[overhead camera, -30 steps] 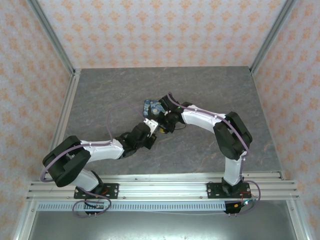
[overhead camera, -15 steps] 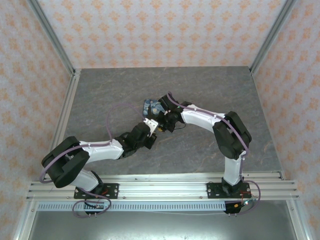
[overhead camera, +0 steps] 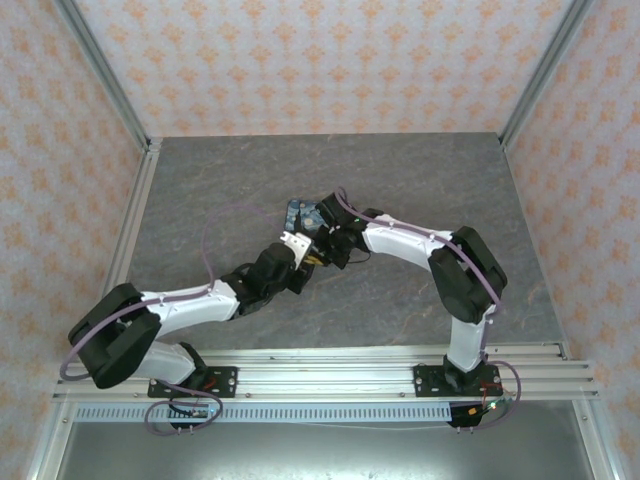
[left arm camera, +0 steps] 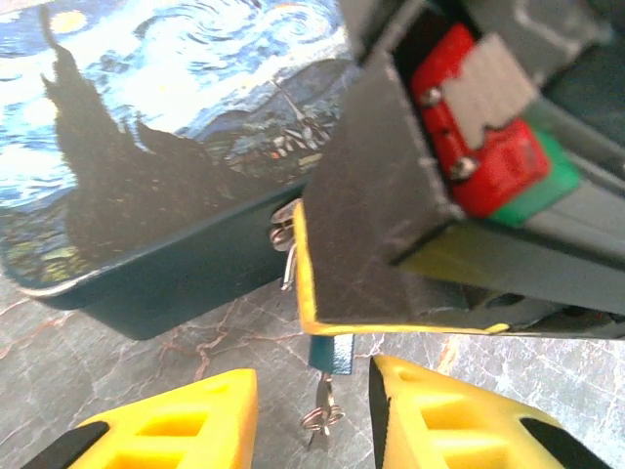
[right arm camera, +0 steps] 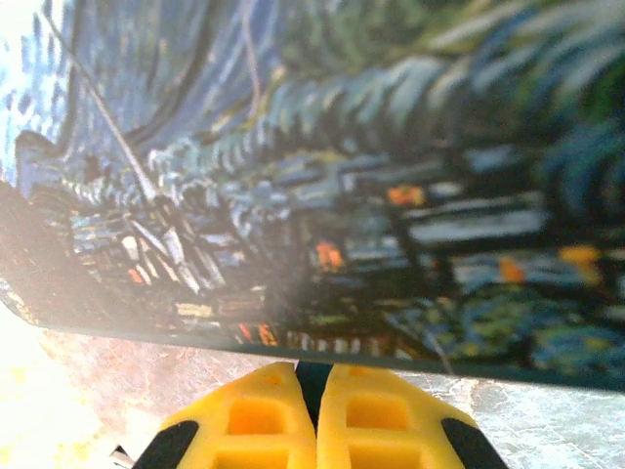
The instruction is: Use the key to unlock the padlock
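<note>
Padlock (left arm camera: 330, 354) hangs at the front of the tin (left arm camera: 146, 283), pinched by the right end effector (right arm camera: 314, 381). The left end effector (left arm camera: 311, 391) stands spread around the key (left arm camera: 320, 415). Close squarely on the key, then twist gently.

You will note the left arm (overhead camera: 185, 300) has swung its elbow down and outward. The left end effector (left arm camera: 312, 396) has parted; the key (left arm camera: 320, 418) now hangs free between its fingers. The right end effector (right arm camera: 317, 396) has closed on the padlock (right arm camera: 311, 375).
</note>
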Controlling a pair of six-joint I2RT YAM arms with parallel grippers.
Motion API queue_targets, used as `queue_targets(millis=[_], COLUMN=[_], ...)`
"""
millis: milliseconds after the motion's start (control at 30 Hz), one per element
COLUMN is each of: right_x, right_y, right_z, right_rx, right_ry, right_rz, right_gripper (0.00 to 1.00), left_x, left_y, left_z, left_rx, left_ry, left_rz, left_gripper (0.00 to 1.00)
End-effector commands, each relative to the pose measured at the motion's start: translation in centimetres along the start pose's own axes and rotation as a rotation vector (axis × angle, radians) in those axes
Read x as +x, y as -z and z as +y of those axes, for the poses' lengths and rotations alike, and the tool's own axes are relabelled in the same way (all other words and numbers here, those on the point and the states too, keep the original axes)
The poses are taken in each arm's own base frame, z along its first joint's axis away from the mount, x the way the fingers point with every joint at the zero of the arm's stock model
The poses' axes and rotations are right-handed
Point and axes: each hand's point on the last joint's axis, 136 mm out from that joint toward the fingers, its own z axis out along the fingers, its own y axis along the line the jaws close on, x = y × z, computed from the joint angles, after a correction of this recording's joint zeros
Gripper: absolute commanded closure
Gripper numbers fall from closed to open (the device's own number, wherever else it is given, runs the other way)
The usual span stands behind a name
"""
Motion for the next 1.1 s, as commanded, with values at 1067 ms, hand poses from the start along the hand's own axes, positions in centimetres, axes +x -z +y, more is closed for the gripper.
queue_targets(millis=[1067], right_x=[-5.5], right_y=[3.0], right_z=[-0.2], right_rx=[-0.044], right_ry=[-0.159], right_rz=[-0.268], right_gripper=[1.00], left_x=[-4.3], left_y=[7.5], left_z=[3.4], left_rx=[0.014], left_ry=[0.326], left_rz=[0.075], left_gripper=[0.65])
